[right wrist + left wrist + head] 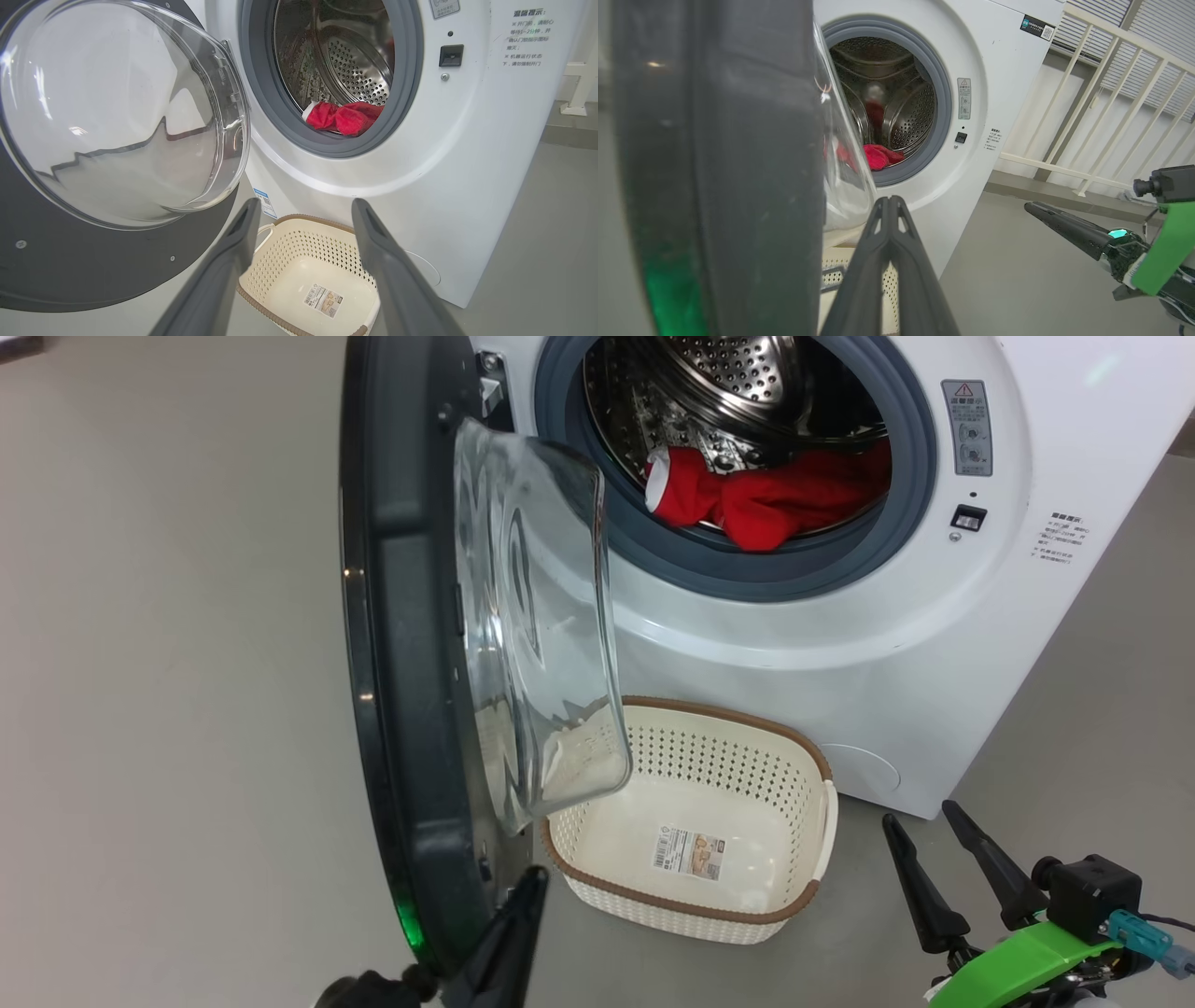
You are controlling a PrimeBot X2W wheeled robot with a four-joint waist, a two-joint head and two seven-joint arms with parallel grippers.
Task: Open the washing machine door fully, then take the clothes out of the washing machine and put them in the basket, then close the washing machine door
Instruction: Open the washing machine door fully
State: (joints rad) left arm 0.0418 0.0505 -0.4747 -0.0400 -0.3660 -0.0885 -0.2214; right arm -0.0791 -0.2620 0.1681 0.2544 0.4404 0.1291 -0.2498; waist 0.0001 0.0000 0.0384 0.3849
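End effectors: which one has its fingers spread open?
The right end effector: its two dark fingers stand apart. The left end effector has its fingers pressed together beside the washing machine door.

The washing machine door (411, 663) (its top cut off at the edge) covers the left end of the basket (672, 919), and the clothes (775, 504) sink partly behind the grey seal (747, 576).

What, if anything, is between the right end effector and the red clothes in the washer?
Nothing visible. The washing machine door is swung open to the left, clear of the drum; the clothes lie at its front. The open right end effector hangs low, right of the basket.
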